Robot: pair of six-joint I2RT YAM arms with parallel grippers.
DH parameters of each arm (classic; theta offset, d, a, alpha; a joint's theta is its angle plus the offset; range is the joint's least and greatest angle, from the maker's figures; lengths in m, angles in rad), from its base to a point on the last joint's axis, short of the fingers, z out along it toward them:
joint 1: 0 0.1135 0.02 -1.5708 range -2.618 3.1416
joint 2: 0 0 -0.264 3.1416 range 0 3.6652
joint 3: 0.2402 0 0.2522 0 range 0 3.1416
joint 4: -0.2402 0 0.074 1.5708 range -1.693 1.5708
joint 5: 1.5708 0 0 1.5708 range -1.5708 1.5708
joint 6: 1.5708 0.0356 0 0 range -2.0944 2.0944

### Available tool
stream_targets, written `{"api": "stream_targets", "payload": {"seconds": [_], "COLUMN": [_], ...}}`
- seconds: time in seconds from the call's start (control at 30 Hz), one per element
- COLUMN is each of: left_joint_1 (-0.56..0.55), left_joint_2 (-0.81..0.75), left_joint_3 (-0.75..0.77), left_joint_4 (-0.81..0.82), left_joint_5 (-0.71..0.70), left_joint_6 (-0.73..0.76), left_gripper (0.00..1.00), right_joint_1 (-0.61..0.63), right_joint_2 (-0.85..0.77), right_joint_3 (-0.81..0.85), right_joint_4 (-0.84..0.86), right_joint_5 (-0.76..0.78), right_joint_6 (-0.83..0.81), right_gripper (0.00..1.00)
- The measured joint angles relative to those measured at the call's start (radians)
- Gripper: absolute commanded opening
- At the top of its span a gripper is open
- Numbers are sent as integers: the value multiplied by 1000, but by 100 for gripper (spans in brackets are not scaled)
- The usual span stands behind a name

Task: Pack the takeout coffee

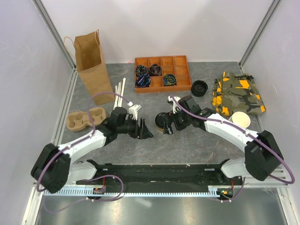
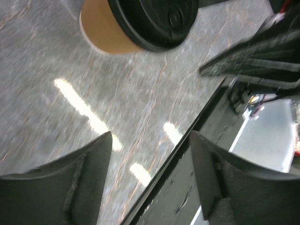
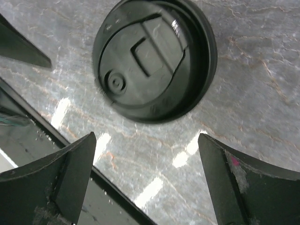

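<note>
Takeout coffee (image 1: 161, 123): on worktop (image 1: 187, 143) betw. my tools, just beyond both tips.
L tool (image 2: 151, 136): jaws apart, holding nil.
R tool (image 3: 146, 138): jaws spread wide, holding nil.

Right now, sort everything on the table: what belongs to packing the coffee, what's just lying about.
Job: lidded coffee cup, paper bag, cup carrier (probably).
Lying about: orange tray, loose lids, camouflage cloth, spare cups, white sticks.
</note>
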State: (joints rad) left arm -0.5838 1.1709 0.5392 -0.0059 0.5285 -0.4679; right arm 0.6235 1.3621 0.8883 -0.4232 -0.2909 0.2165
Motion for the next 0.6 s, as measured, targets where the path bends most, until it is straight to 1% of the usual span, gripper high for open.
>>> {"api": "stream_targets", "payload": {"seconds": [0.17, 0.27, 0.33, 0.47, 0.6], "left_joint_1": [0, 0, 0, 0, 0], "left_joint_2": [159, 229, 280, 383, 463], "left_joint_3": [4, 19, 47, 129, 203], "left_joint_4": [185, 245, 267, 285, 291], "left_joint_5": [50, 66, 84, 105, 111], "left_joint_6": [-99, -122, -128, -136, -153], "left_gripper": [50, 44, 41, 40, 39], "right_joint_1": [0, 0, 0, -7, -45], "right_joint_2": [73, 93, 97, 101, 113], "right_joint_3": [0, 0, 0, 0, 0], "right_joint_4": [52, 70, 74, 81, 87], "right_joint_5": [-2, -1, 2, 15, 29], "right_joint_6": [21, 31, 36, 48, 53], "right_gripper": [98, 98, 98, 98, 97]}}
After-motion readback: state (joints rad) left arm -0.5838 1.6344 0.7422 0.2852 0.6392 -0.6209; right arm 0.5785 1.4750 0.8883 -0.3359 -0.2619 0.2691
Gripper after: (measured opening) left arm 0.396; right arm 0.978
